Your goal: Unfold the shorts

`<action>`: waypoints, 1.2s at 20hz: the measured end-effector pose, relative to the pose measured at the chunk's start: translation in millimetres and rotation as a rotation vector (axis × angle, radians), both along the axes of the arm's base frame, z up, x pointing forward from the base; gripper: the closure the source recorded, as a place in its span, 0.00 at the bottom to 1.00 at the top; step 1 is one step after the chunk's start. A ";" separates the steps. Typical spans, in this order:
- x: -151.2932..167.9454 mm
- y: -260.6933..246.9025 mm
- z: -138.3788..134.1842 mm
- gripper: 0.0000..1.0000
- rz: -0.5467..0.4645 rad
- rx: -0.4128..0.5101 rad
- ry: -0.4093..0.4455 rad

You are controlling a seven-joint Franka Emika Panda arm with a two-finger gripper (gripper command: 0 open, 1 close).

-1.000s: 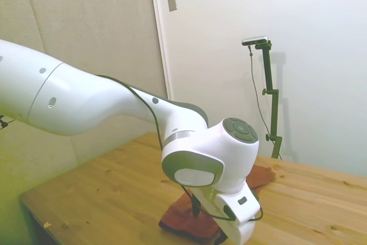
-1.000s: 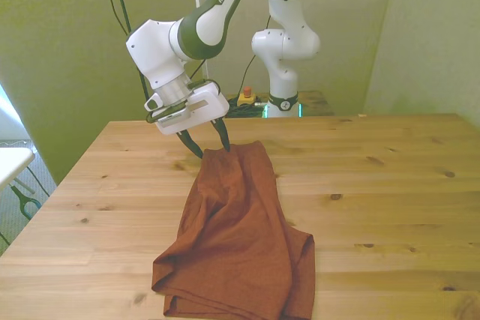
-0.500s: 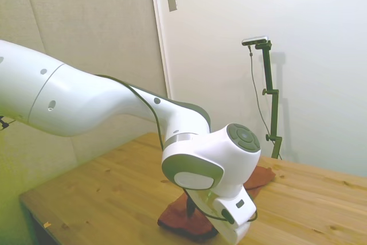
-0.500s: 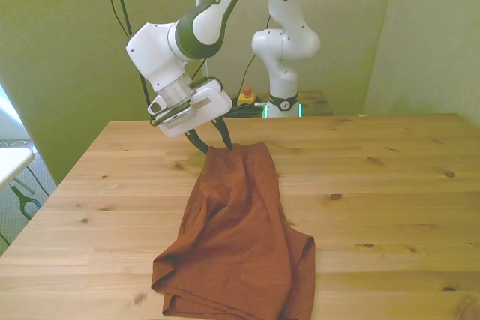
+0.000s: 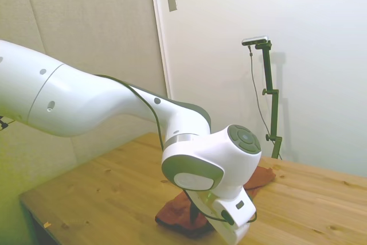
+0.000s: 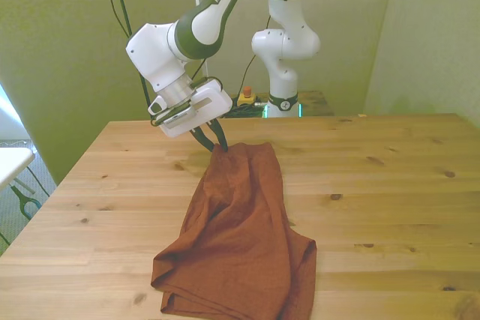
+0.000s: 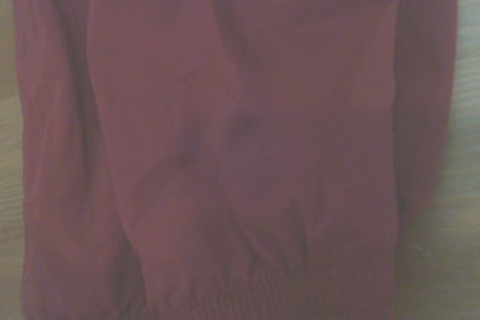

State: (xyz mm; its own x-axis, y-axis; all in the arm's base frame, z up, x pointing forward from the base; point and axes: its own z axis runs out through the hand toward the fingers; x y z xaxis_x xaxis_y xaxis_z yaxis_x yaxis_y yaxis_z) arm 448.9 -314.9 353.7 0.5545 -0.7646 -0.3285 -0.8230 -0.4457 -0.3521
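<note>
A: Shorts (image 6: 236, 237) lie folded along the middle of the table (image 6: 390, 185), a long rust-orange band running from the near edge, where the cloth bunches in layers, toward the far side. The gripper (image 6: 215, 143) sits at the far corner on the front view's left, its dark fingers drawn together on the fabric edge, pinching it.

B: What does the step in hand call for?

A: Judged from this pose, the step is lifting that pinched corner so the top layer can be peeled away. It is best done by raising only enough for the upper layer to part from the one beneath, then carrying it sideways across the fold line, not straight up. A high pull would likely drag the whole bundle along the wood. The grip seems to hold little cloth, so a slow pull is safer against slipping.

B: What does each view add?

A: The front view gives the full outline of the shorts and the pinch point. The side view hides most of this: a dark finger shows below the arm's large white joint (image 5: 209, 162), and only patches of the shorts (image 5: 261, 177) show around it. The wrist view, blurred, shows the shorts (image 7: 247, 148) filling the frame, with lengthwise creases and a gathered band along one edge that neither other view resolves.
</note>
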 end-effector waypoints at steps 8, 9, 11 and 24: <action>-2.5 -1.1 13.6 1.00 -0.002 -0.011 -0.022; -2.7 0.7 17.2 1.00 0.002 -0.013 -0.028; -0.3 11.2 27.4 1.00 0.023 -0.018 -0.043; 27.2 156.3 72.8 1.00 0.257 -0.052 -0.102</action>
State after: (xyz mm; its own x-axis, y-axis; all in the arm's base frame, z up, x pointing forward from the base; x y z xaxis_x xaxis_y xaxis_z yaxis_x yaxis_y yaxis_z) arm 476.1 -158.6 426.5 0.7606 -0.6090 -0.2251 -0.6422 -0.6546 -0.3989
